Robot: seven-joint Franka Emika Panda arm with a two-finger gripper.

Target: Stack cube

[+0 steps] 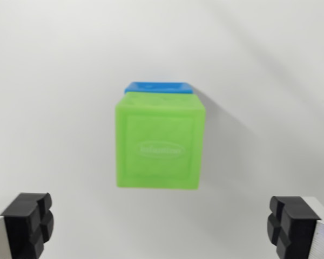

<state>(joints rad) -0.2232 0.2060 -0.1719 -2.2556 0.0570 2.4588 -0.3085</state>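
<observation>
Green plastic cube sits atop blue plastic cube on white surface; gripper spread wide, empty.

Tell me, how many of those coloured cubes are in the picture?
2. The green cube fills the middle of the wrist view. The blue cube shows only as a strip along its upper edge, mostly covered by the green one. Anything else behind the green cube would be hidden.
</observation>
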